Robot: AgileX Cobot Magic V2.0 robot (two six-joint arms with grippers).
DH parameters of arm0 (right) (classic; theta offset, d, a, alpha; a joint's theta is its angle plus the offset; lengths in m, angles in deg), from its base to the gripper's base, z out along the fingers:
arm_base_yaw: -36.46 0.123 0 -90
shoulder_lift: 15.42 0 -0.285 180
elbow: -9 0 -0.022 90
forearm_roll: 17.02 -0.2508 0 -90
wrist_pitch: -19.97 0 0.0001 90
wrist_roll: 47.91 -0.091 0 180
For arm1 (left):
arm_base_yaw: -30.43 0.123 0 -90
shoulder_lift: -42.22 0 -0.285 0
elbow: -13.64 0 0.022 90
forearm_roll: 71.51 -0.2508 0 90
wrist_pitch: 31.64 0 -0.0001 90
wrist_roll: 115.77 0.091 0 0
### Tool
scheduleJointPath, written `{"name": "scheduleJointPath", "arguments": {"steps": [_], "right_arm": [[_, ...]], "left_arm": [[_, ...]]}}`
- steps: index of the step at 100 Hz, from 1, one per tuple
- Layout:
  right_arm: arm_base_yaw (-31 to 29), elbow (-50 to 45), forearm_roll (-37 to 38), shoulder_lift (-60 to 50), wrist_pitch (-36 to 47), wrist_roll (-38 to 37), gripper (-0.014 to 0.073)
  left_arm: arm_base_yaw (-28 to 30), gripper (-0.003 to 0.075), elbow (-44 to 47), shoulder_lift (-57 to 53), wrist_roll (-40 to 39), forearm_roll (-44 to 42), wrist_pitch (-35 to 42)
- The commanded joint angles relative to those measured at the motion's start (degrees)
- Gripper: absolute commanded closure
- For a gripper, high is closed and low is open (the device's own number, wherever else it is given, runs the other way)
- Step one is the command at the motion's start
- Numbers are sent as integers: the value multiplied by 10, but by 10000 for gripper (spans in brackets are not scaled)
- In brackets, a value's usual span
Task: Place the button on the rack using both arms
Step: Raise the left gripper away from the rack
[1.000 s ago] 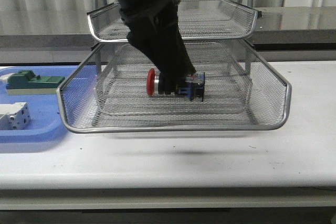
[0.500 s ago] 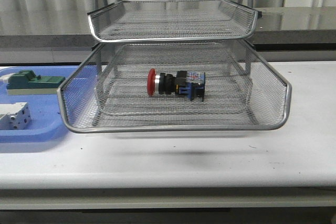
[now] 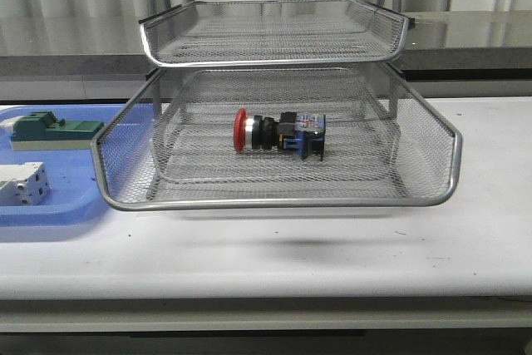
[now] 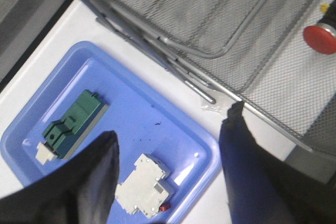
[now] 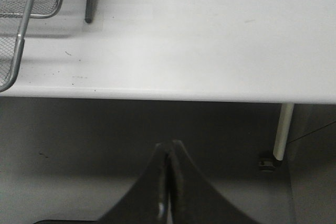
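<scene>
Resting place: the small push-button switch with the red mushroom head, black and silver collar and blue-black contact block point(image 3: 278, 134) is lying on its side in the pulled-out bottom tray of the silver wire-mesh letter rack point(image 3: 274, 202), red head pointing left.
Left gripper point(image 4: 170, 174): its dark fingers are being held wide apart with nothing between them, above the blue plastic tray point(image 4: 137, 113) at the left of the rack.
Right gripper point(image 5: 169, 182): its fingers are being held pressed together, empty, off the near right edge of the white table point(image 5: 210, 35).
Tray contents: a green block point(image 4: 71, 126) and a white block point(image 4: 144, 186) are being left in the blue tray, well apart from the button.
Step in hand: the placing is being judged as done, with both arms clear of the rack.
Next move: probably the tray is being left for pushing back in, which calls for a level push on its near rim.
</scene>
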Motion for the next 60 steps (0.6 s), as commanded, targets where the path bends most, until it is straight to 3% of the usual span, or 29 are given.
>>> {"name": "scheduleJointPath", "arguments": {"steps": [1, 31, 60], "right_arm": [[0, 19, 8, 0, 29, 0, 664], [0, 19, 8, 0, 29, 0, 664], [0, 19, 8, 0, 29, 0, 664]], "left_arm": [[17, 312, 38, -54, -24, 17, 88], [86, 312, 262, -229, -132, 19, 326], [142, 312, 404, -394, -151, 89, 413]]}}
